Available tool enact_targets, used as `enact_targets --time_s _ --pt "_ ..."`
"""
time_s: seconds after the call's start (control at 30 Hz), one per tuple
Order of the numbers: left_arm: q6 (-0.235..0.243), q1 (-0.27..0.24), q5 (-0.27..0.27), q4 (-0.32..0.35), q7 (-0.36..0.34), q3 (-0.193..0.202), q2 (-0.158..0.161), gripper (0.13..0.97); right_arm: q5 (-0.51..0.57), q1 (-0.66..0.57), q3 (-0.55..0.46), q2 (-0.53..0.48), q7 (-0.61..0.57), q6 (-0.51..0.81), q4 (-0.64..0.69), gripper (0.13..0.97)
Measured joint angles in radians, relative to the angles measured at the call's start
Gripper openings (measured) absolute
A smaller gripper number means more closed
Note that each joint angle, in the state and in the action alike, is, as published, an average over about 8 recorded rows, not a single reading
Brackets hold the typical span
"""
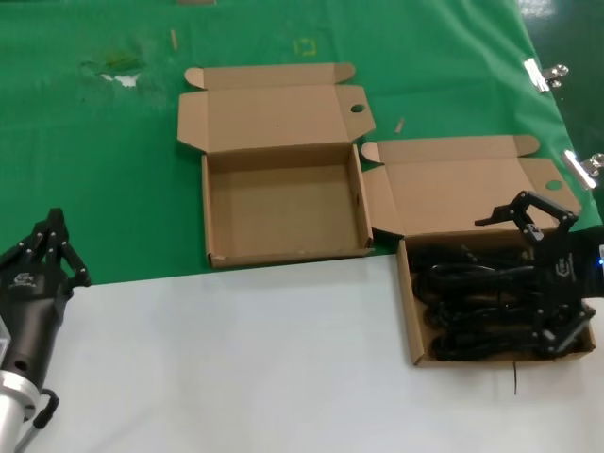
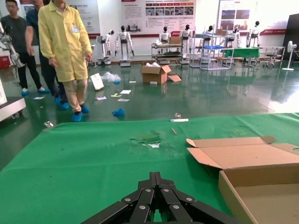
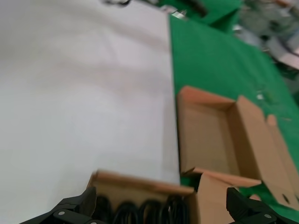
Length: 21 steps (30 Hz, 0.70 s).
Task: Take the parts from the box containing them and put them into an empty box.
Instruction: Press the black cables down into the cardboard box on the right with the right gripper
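Observation:
The empty box (image 1: 283,203) lies open on the green cloth at the centre, with a round hole in its lid ear. The box containing the parts (image 1: 409,311) lies to its right, on the white surface. It holds several tangled black parts (image 1: 481,302). My right gripper (image 1: 519,283) hangs open just above these parts, one finger on each side of them. The right wrist view shows the open gripper (image 3: 163,207) over the parts (image 3: 140,212), with the empty box (image 3: 210,135) beyond. My left gripper (image 1: 52,241) is shut and parked at the lower left; it also shows in its wrist view (image 2: 155,176).
Green cloth (image 1: 94,170) covers the far half of the table and a white surface (image 1: 236,359) the near half. Metal clips (image 1: 543,74) sit at the table's right edge. People (image 2: 65,51) walk on the floor beyond the table.

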<state>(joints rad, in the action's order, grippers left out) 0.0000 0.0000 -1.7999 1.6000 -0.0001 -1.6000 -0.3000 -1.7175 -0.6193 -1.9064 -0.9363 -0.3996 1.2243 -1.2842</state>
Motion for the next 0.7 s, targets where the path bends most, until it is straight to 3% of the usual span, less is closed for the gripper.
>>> enact_targets --time_s 0.33,0.7 --pt "0.0 0.0 0.0 0.0 0.0 0.0 0.0 0.14 0.158 -0.191 -0.101 0.051 -0.149 0.075 0.193 0.966" --pt "0.0 0.0 0.0 0.0 0.0 0.0 0.0 0.14 0.239 -0.252 -0.14 0.108 -0.255 0.034 0.332 0.966"
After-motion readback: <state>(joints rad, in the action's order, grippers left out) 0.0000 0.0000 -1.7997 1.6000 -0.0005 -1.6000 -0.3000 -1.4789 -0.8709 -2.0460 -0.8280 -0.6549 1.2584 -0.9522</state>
